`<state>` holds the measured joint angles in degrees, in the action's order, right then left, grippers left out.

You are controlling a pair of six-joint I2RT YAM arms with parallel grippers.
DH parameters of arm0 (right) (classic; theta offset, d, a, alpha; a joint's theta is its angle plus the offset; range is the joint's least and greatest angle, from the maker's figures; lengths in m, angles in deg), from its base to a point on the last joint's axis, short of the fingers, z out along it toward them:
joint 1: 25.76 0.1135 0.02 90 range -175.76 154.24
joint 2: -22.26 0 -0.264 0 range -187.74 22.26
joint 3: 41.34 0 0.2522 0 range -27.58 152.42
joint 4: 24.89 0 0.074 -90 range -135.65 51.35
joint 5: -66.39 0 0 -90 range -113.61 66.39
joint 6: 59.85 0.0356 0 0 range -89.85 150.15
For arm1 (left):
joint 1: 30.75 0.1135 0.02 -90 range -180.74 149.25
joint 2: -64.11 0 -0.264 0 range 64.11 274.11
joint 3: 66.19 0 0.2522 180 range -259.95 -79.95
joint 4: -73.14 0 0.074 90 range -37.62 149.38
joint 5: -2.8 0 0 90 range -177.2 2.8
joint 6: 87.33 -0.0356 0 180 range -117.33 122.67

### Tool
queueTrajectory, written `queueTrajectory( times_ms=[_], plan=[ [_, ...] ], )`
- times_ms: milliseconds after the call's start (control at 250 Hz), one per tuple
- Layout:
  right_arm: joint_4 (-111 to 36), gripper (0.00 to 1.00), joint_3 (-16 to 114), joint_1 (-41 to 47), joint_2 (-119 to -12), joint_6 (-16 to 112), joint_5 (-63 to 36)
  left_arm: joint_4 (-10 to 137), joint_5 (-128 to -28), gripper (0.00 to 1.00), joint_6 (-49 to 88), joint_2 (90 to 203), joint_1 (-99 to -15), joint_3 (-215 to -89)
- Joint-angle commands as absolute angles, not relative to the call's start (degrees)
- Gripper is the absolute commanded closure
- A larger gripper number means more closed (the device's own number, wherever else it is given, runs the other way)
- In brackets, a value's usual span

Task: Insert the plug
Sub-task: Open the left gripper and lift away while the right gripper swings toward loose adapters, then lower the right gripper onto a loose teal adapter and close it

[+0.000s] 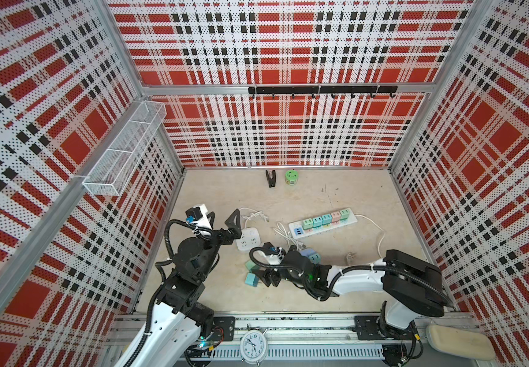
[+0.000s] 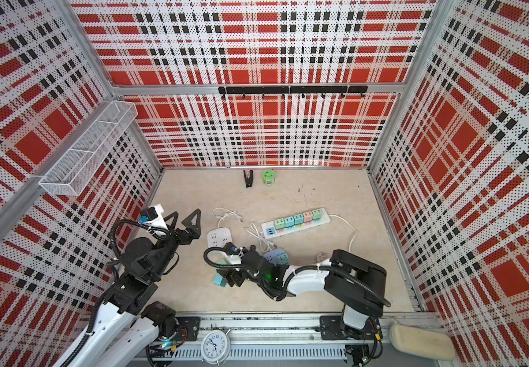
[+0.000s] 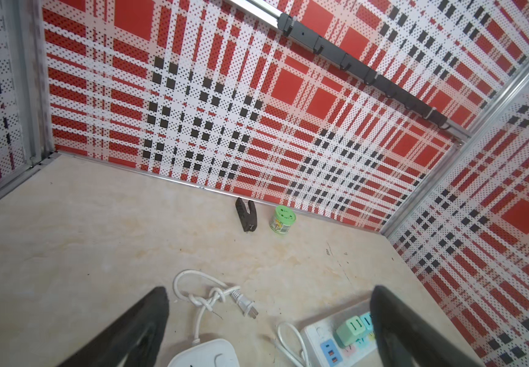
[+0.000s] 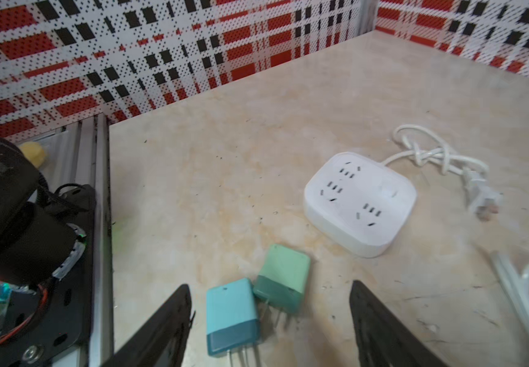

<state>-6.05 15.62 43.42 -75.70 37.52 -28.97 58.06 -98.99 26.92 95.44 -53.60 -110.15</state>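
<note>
In both top views the right gripper [image 1: 266, 275] hangs low over the table [image 1: 341, 250] at the lower centre of the frame. Its jaws are spread fairly wide and hold nothing. The right wrist view shows a teal-blue plug adapter [image 4: 231, 314] lying on its side between the two black fingers [image 4: 174, 317], with its metal prongs pointing back toward the wrist. A green plug adapter [image 4: 283, 276] lies just beside its corner, perhaps touching it. The white square socket block [image 4: 360, 203] sits a little farther on, face up, with its cord [image 4: 431, 155] knotted behind it. The left gripper [image 1: 221, 219] hovers at centre left beside that block, fully spread and empty. A power strip [image 1: 323, 222] right of centre already carries a row of adapters. The teal-blue adapter is probably light, rigid and smooth-sided, so it could skate or twist if pinched off-centre. The best hold looks to be across the two opposite flat sides of the body, near its middle and clear of the prongs, which seem thin enough to bend. The green neighbour may get nudged or caught as the jaws close.
</note>
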Motion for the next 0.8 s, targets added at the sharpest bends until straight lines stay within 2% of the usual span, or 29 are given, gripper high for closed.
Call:
queueTrajectory(
  times_ms=[0,104,260,796],
  plan=[
    [-7.2,0.22,18.0,43.4,-79.6,38.9,-27.9,58.4,-98.4,0.01,30.2,98.2,-52.2,-109.3],
    [-11.3,0.24,22.4,43.5,-83.6,37.6,-24.2,58.7,-97.2,0.01,30.9,101.0,-51.7,-109.8],
    [-14.3,0.26,25.2,43.9,-86.5,37.7,-24.3,59.2,-95.7,0.01,31.2,102.7,-51.5,-110.1],
    [-14.8,0.32,24.9,47.0,-91.0,38.2,-25.4,59.5,-96.9,0.01,31.6,96.9,-51.4,-107.4]
  ],
)
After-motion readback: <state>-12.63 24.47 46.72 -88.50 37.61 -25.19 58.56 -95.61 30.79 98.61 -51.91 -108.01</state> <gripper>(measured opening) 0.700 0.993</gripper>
